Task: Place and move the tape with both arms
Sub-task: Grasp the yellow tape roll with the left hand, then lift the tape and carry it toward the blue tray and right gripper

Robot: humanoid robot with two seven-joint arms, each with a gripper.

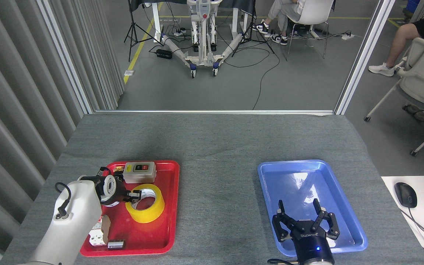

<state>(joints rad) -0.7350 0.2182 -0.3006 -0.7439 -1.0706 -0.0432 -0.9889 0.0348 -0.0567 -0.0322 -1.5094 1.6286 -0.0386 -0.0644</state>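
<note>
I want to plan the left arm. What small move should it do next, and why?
Probably close the left gripper on the tape and lift slightly. Its fingers sit at the roll's left wall, the tape lies flat in the red tray, and the right gripper waits open above the blue tray.

At 5 o'clock, you can read the brand "ROBOTIQ", inverted, on the right gripper; other print is illegible.
</note>
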